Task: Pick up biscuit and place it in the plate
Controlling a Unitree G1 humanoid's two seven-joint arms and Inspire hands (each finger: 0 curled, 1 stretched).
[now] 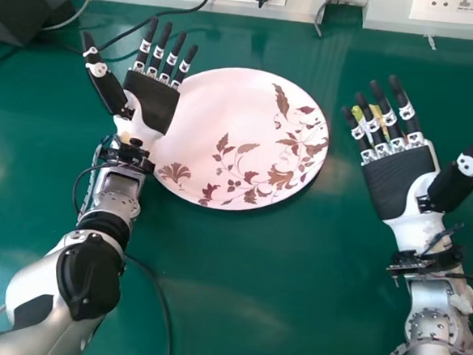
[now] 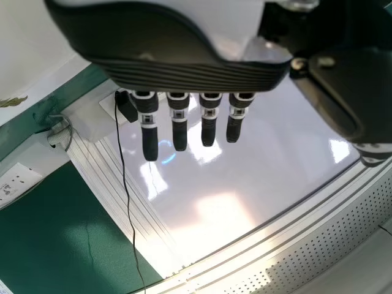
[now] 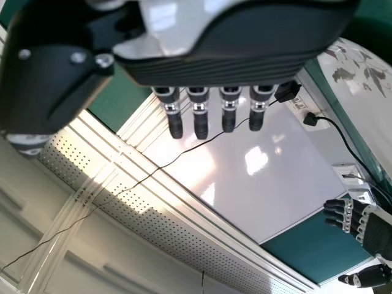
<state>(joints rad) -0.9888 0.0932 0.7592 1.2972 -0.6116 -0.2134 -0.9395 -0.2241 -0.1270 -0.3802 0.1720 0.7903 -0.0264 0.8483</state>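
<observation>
Head view: the right hand is right of the plate, wide open with straight fingers, and I see nothing in its hold. The left hand is open and empty, over the plate's left edge. Farther off, right of the plate, what may be the biscuit peeks out yellow behind the right hand's fingers. If they swing or squeeze too hard, it could slide away or crack.
</observation>
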